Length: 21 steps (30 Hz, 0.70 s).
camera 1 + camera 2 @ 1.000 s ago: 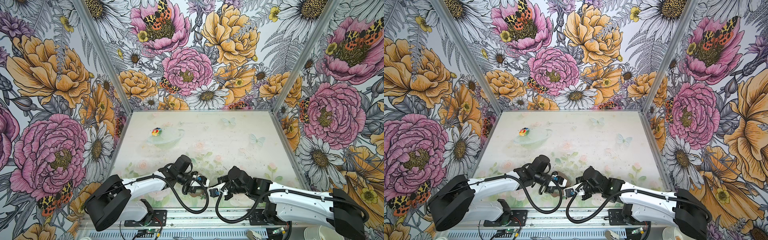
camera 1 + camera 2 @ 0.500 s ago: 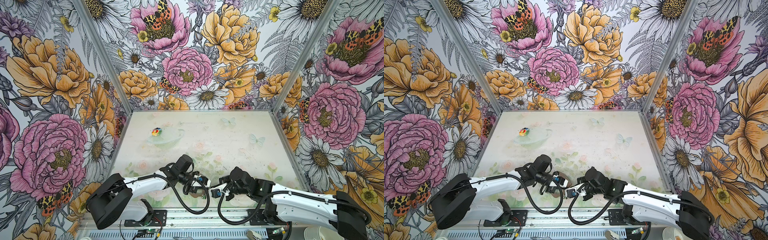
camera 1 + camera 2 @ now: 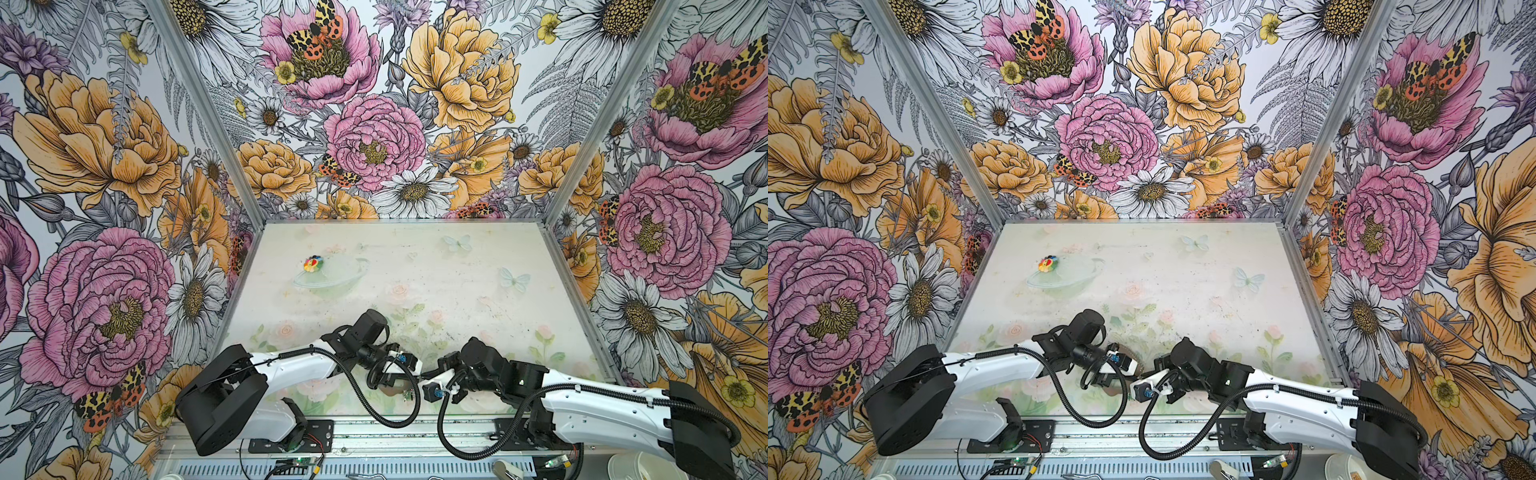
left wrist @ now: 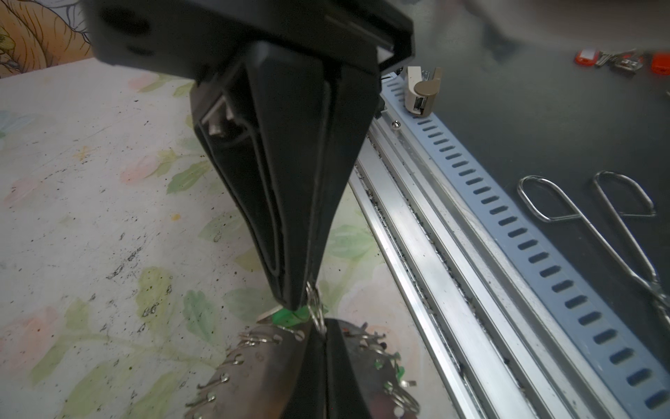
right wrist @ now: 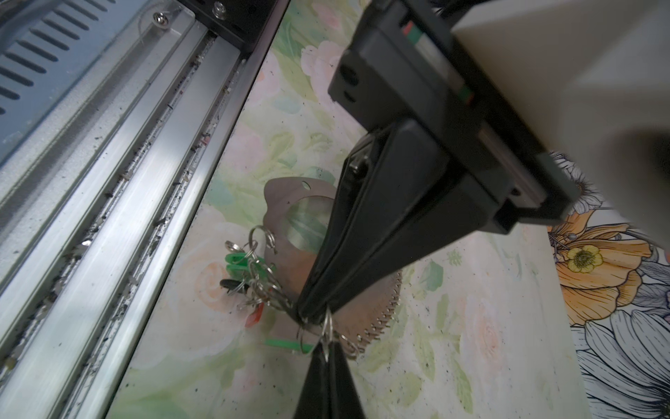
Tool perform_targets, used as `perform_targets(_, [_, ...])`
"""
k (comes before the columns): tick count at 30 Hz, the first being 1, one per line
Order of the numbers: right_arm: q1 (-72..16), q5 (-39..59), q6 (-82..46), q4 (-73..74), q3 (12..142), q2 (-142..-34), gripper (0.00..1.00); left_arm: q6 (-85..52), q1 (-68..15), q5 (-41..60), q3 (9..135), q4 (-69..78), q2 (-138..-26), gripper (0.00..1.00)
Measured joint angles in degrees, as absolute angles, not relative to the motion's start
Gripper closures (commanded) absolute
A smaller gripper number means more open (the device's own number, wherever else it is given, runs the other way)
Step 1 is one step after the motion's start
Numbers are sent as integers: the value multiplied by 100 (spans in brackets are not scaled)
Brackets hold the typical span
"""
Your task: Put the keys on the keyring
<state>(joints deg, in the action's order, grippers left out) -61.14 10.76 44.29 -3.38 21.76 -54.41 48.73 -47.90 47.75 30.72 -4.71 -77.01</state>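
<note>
The keyring [image 5: 281, 197] is a grey-brown band fringed with wire loops, lying by the table's front edge; it also shows in a top view [image 3: 1136, 358]. Both grippers meet tip to tip above its rim. My left gripper [image 4: 321, 332] is shut, pinching a small wire ring [image 4: 314, 303]. My right gripper [image 5: 328, 346] is shut on a small wire ring [image 5: 328, 326] too. A green-headed key [image 5: 286, 344] hangs right at that meeting point, also seen in the left wrist view [image 4: 286, 317]. More green-headed keys [image 5: 239, 261] cluster on rings at the band's edge. In both top views the left gripper [image 3: 411, 374] and right gripper [image 3: 422, 377] touch.
A round multicoloured toy [image 3: 312, 264] lies far back on the left. The aluminium front rail [image 4: 417, 235] runs close beside the keyring. Metal tongs [image 4: 616, 232] and red tags [image 4: 587, 58] lie beyond the rail. Flowered walls enclose three sides.
The right arm has barely moved. The left arm has barely moved. Both grippers stay shut, tip to tip.
</note>
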Motion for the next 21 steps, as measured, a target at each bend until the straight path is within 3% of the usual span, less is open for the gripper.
perform_targets(21, [-5118,2963,4298,-628,2305,-5553,100,4995,-4904,4818,3140,-445,-7697,100])
